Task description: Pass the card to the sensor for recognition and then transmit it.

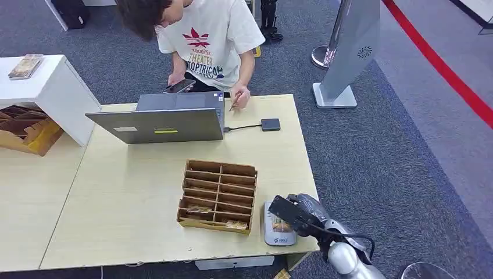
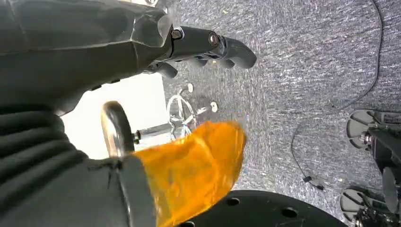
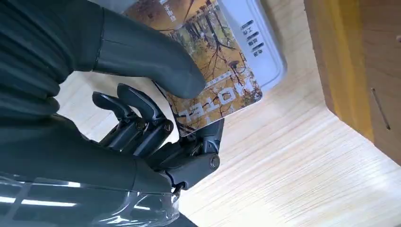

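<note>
Card [image 3: 215,75] pinched in right hand [image 3: 156,118], flat over sensor [image 3: 265,52]; lengthwise, apparently.

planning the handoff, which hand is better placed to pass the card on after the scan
Right. The right hand already pinches the card over the white sensor at the table's near edge. The left hand holds nothing and faces the carpet.

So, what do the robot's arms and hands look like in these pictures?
The right arm is silver and rounded, with a thin black cable looping beside it. The right hand has a dark grey glossy shell, a thick grey thumb and darker jointed fingers with visible screws. The left hand has the same dark shell and a ribbed grey cover, plus an orange translucent wrap near it.
</note>
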